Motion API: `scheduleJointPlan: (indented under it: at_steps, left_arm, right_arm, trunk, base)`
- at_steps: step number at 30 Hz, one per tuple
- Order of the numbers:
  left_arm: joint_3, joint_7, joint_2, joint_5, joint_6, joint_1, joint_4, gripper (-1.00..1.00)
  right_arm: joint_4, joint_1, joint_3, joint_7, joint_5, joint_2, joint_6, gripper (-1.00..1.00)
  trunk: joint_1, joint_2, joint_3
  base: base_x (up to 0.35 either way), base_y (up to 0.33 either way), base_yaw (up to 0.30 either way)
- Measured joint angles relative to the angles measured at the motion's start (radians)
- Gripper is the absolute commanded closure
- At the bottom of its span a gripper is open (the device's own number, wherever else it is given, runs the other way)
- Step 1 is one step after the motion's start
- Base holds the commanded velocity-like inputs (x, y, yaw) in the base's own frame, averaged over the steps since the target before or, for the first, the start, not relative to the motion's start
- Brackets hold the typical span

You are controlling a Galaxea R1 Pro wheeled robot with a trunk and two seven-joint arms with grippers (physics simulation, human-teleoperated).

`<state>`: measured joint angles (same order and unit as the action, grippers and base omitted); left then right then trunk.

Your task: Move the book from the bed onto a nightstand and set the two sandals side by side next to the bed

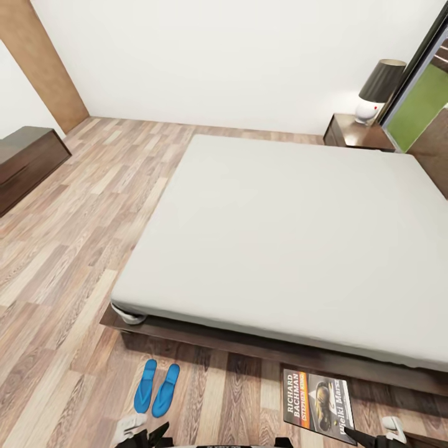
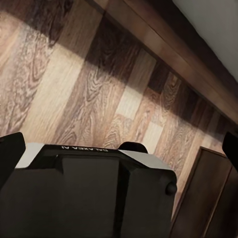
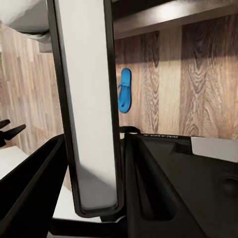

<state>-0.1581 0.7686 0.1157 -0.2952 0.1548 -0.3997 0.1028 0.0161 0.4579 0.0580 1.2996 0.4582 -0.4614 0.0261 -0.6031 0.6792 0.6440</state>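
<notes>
The book (image 1: 317,406) carries the readable print: white capitals on the dark band along its cover spell "RICHARD BACHMAN", with a smaller line beneath that looks like "STEPHEN KING" but is too fine to be sure of. Lettering near the cover's other edge reads roughly "Wielki Marsz". In the left wrist view, small mirrored lettering on the robot's dark housing (image 2: 84,148) reads "GALAXEA AI".

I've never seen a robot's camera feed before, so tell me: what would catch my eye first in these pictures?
The big bed with its bare off-white mattress takes up most of the head view. On the wood floor by its near corner lie two bright blue sandals side by side. Near the lower right, the right hand holds a paperback book lettered "RICHARD BACHMAN", and a nightstand with a dark-shaded lamp stands at the far corner.
</notes>
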Motion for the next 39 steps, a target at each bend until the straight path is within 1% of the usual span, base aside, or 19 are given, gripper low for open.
scheduleJointPlan:
  at_steps: [9, 39]
  left_arm:
    - [-0.001, -0.011, -0.005, 0.003, 0.001, 0.000, -0.001, -1.00]
    - [-0.002, -0.011, -0.004, 0.003, 0.001, 0.000, -0.001, -1.00]
  right_arm:
    - [0.000, -0.001, 0.000, 0.001, 0.000, 0.000, 0.000, 1.00]
    - [0.000, -0.001, 0.000, 0.003, -0.001, 0.000, 0.000, 1.00]
  trunk:
    - [0.000, 0.000, -0.015]
    - [0.000, 0.000, -0.063]
  base:
    - [0.000, 0.000, 0.000]
    - [0.000, 0.000, 0.000]
